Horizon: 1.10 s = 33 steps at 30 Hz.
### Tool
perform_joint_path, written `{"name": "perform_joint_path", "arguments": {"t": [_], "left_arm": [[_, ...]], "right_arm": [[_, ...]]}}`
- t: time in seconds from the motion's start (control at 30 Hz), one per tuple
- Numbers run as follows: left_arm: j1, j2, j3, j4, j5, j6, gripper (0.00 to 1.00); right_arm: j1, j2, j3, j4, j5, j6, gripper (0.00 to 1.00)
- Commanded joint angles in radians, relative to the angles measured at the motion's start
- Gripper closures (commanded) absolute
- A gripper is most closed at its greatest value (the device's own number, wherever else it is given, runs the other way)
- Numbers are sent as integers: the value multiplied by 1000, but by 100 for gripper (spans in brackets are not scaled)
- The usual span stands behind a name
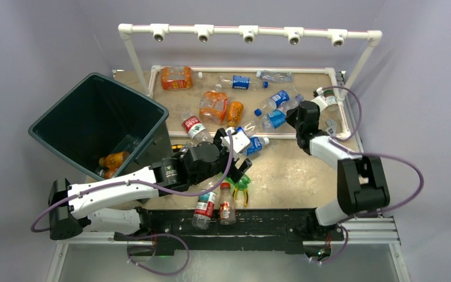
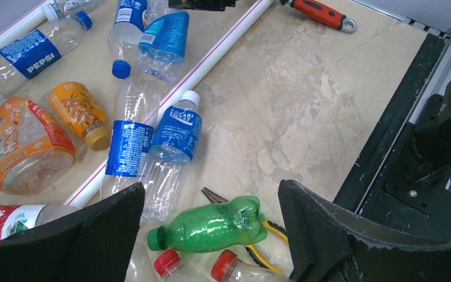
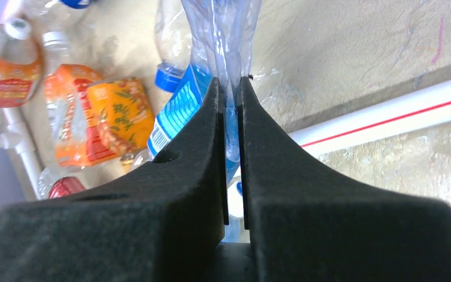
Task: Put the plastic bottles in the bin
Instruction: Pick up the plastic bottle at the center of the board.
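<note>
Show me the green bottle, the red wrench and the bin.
green bottle (image 2: 211,226), left wrist view, middle of its body.
red-handled wrench (image 2: 318,12), left wrist view, on the red handle.
bin (image 1: 94,111), top external view, bare inner wall.

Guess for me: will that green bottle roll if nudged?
Probably: the green bottle lies on its side and looks round. It seems empty, so likely light. The yellow-handled pliers under it might check the roll.
</note>
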Motion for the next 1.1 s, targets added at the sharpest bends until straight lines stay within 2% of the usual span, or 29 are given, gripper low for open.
{"name": "perform_joint_path", "arguments": {"t": [0.0,0.13,0.3,0.43,0.53,0.67,0.8,1.07], "left_arm": [[-8,-37,-8,28,-26,14,17],[-8,-36,-13,35,-32,16,17],[-9,-26,-19,50,-34,21,16],[-8,-69,-46,114,-22,7,17],[-8,-147,-106,292,62,-57,16],[-8,-192,-116,442,142,-155,15],[-8,-146,-35,436,131,-203,14],[-8,16,153,359,182,-260,12]], "right_arm": [[3,-194,-98,33,-21,-10,100],[61,-461,-179,6,-23,-64,100],[298,-753,-247,-40,-30,-181,100],[367,-926,-297,-83,-245,-229,100],[387,-1021,-358,-103,-446,-231,100],[394,-1183,-437,-116,-593,-231,100],[394,-1247,-455,-103,-725,-257,100],[393,-1286,-470,-56,-876,-266,100]]}}
